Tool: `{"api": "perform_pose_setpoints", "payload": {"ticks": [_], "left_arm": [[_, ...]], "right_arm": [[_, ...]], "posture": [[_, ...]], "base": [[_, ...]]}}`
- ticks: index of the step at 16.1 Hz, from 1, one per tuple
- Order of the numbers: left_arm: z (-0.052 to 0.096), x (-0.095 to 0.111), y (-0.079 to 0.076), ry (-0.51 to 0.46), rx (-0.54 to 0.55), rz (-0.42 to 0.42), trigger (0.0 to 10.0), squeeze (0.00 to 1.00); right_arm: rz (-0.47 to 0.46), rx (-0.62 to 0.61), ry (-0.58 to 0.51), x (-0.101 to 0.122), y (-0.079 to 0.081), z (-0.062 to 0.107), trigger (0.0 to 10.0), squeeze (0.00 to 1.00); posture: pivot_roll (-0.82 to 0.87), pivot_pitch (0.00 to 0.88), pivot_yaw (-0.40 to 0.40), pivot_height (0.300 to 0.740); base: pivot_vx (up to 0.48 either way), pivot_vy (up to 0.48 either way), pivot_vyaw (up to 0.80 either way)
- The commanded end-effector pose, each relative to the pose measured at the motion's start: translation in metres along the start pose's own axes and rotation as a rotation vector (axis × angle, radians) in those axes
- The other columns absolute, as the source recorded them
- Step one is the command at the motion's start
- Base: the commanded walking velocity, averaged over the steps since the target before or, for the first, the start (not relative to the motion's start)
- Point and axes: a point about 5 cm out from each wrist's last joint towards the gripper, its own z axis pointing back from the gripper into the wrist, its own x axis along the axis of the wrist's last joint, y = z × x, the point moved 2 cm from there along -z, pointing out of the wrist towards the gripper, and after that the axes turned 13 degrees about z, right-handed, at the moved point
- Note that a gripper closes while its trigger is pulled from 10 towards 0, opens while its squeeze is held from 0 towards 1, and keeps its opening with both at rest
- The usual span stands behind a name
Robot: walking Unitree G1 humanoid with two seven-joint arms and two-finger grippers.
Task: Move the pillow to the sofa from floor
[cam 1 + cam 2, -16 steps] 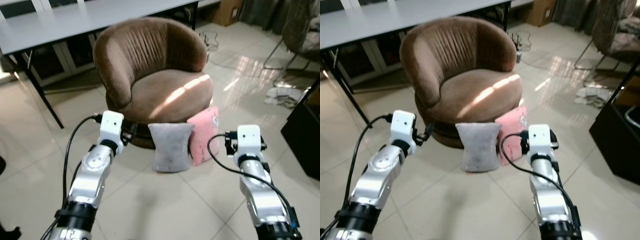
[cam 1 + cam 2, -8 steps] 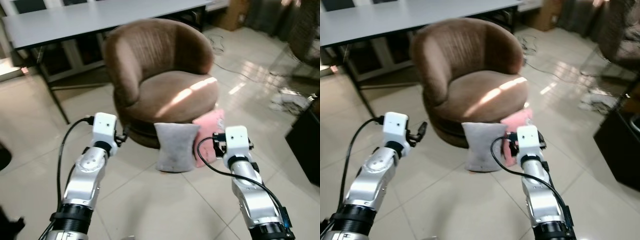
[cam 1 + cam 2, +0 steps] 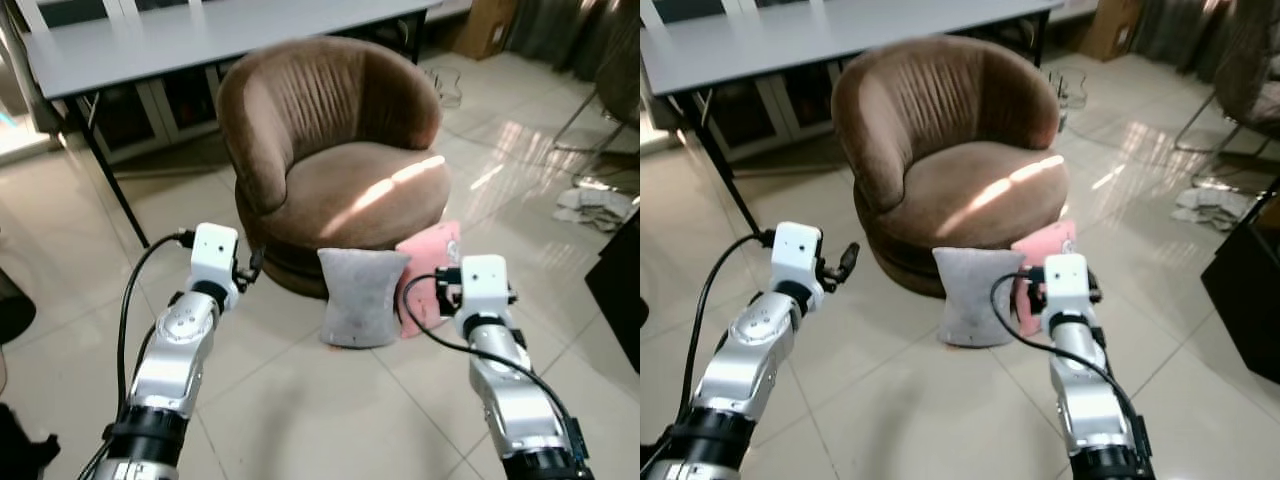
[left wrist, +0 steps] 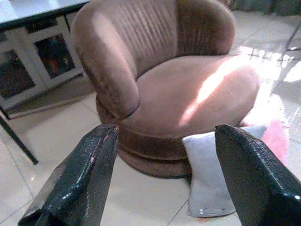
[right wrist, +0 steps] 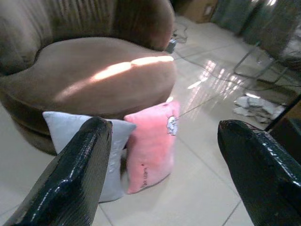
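The step in hand looks like the approach: both arms are raised toward the pillows, so the sound way on is to square up to one pillow, bend low and take it between the two arms or pinch its upper edge — soft stuff will sag if caught by a corner. The left gripper (image 4: 160,179) and right gripper (image 5: 164,174) both stand wide open, holding nothing. The grey pillow (image 3: 362,310) stands upright on the floor (image 3: 300,400), leaning against the front of the brown sofa (image 3: 340,160) at about 12 o'clock from the robot; the pink pillow (image 3: 430,275), with a small print near its top, leans just beside it at 1 o'clock, touching it.
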Motion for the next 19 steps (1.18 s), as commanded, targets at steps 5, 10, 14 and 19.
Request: {"api": "perform_pose_setpoints", "payload": {"ticks": [5,10,14,19], "left_arm": [[-0.0003,0.0049,0.0008,-0.009,0.001,-0.014,10.0,0.04],[-0.0007,0.0047,0.0007,-0.003,-0.004,-0.019,10.0,0.04],[-0.0010,0.0045,0.0002,0.000,-0.008,-0.019,10.0,0.04],[-0.0013,0.0035,0.0009,0.003,-0.004,-0.010,10.0,0.04]], "right_arm": [[-0.009,0.007,0.010,-0.0009,0.0033,-0.0001,10.0,0.00],[-0.017,0.002,0.027,-0.0047,0.0036,0.0003,10.0,0.00],[-0.040,0.003,0.038,-0.0064,0.0023,0.0002,10.0,0.00],[-0.021,0.006,0.032,-0.0053,0.0037,-0.0004,10.0,0.00]], "posture": [[-0.04,0.000,0.040,0.740],[-0.03,0.000,0.042,0.740],[-0.03,0.000,0.044,0.740],[-0.03,0.000,0.045,0.740]], "base": [[0.289,0.000,0.00],[0.290,0.000,0.00],[0.292,0.000,-0.60],[0.287,0.000,0.00]]}}
